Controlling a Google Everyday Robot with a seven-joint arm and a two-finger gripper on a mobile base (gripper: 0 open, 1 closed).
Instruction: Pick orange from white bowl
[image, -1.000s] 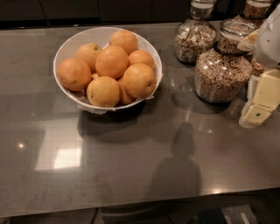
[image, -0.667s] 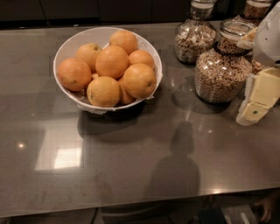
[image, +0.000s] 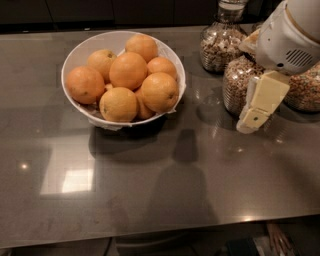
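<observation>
Though apparently round, orange (image: 160, 91) left of tool (image: 250, 122)

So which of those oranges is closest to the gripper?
The big orange at the bowl's front right, by the rim. The gripper hangs to the right near the jars; the other oranges sit farther left or behind.

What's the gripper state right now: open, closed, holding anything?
Gripper: open, holding nothing. It hangs at the right by the glass jars; the orange lies in the white bowl.
</observation>
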